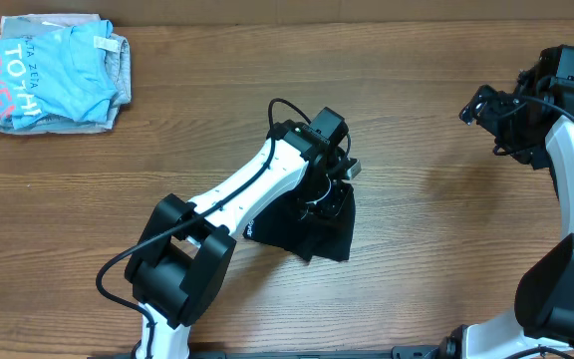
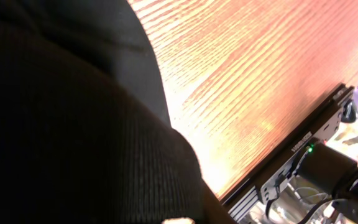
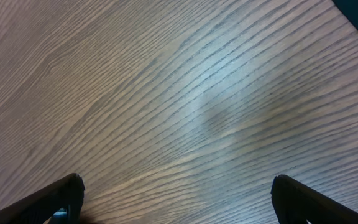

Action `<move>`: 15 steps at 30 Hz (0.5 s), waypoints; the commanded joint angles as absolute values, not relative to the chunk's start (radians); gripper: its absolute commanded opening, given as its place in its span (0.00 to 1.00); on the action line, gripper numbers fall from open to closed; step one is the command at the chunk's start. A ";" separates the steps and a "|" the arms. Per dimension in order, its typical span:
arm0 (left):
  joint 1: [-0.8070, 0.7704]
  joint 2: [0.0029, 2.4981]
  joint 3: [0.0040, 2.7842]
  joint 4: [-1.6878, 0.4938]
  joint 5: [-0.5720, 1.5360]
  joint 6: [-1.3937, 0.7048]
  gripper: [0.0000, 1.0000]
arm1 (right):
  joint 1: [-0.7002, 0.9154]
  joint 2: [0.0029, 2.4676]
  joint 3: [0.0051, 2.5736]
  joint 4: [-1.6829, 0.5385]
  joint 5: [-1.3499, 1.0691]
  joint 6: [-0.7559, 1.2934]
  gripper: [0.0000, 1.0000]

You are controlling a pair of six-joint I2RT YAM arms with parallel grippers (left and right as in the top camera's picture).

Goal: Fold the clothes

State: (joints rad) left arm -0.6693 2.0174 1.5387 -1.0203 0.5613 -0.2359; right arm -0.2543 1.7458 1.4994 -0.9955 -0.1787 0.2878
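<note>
Over the black shirt (image 1: 317, 231) mid-worktop (image 1: 427, 259), the left end effector (image 1: 333, 187) hides its grip, so its state cannot be told; the right end effector (image 1: 478, 104) hangs released near the right edge.

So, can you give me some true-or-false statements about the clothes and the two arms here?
The left pincer is over the black shirt. True.
The right pincer grips a shirt. False: it is open above the bare table.
A light blue shirt tops the pile in the far left corner. True.
The black shirt lies spread out flat. False: it is gathered into a small bundle.
</note>
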 commanded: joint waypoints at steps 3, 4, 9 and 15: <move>-0.698 1.990 1.536 -1.016 0.505 -0.231 0.04 | -0.253 1.732 1.507 -0.992 -0.176 0.287 1.00; -0.703 1.990 1.530 -1.013 0.480 -0.233 0.04 | -0.253 1.732 1.507 -0.992 -0.176 0.287 1.00; -0.744 1.990 1.477 -0.968 0.442 -0.250 0.04 | -0.253 1.732 1.507 -0.992 -0.176 0.287 1.00; -0.824 1.989 1.460 -0.952 0.441 -0.266 0.04 | -0.253 1.732 1.507 -0.992 -0.176 0.287 1.00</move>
State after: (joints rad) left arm -0.7803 2.0174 1.4662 -0.9569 0.4458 -0.2481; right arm -0.2543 1.7458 1.4994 -0.9955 -0.1791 0.2874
